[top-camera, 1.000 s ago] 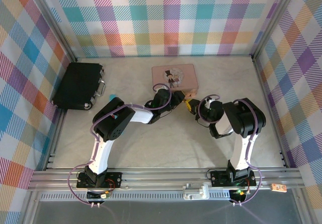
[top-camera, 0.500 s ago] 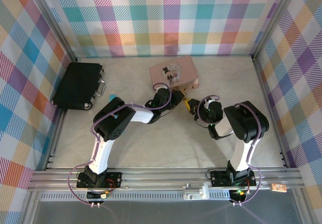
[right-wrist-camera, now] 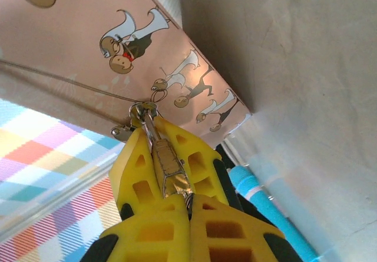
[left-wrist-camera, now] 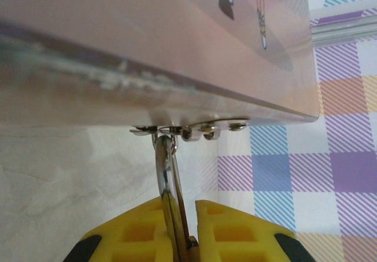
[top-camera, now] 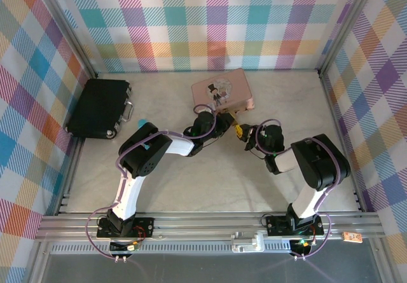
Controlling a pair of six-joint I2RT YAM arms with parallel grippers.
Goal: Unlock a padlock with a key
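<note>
Both grippers meet at the near edge of the pink box [top-camera: 222,91]: left gripper [left-wrist-camera: 177,218] pinches the padlock [right-wrist-camera: 168,166], right gripper [right-wrist-camera: 189,215] pinches the key [right-wrist-camera: 184,196]. Crooked twisting might slip it out.

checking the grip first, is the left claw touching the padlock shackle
Touching: the left wrist view shows the left claw pinched shut on the padlock's silvery shackle, no gap.
</note>
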